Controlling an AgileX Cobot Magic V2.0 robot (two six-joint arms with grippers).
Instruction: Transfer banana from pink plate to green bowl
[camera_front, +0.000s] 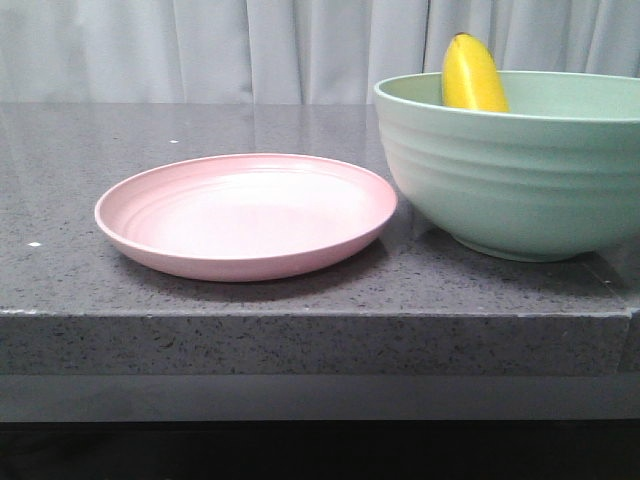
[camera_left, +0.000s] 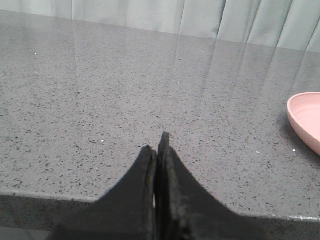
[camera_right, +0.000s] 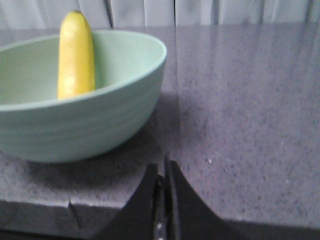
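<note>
The banana stands tilted inside the green bowl at the right of the table, its top above the rim; it also shows in the right wrist view inside the bowl. The pink plate lies empty left of the bowl; its edge shows in the left wrist view. My left gripper is shut and empty over the table's front edge, left of the plate. My right gripper is shut and empty near the front edge, beside the bowl. Neither gripper shows in the front view.
The grey speckled stone table has a front edge close to the plate and bowl. A pale curtain hangs behind the table.
</note>
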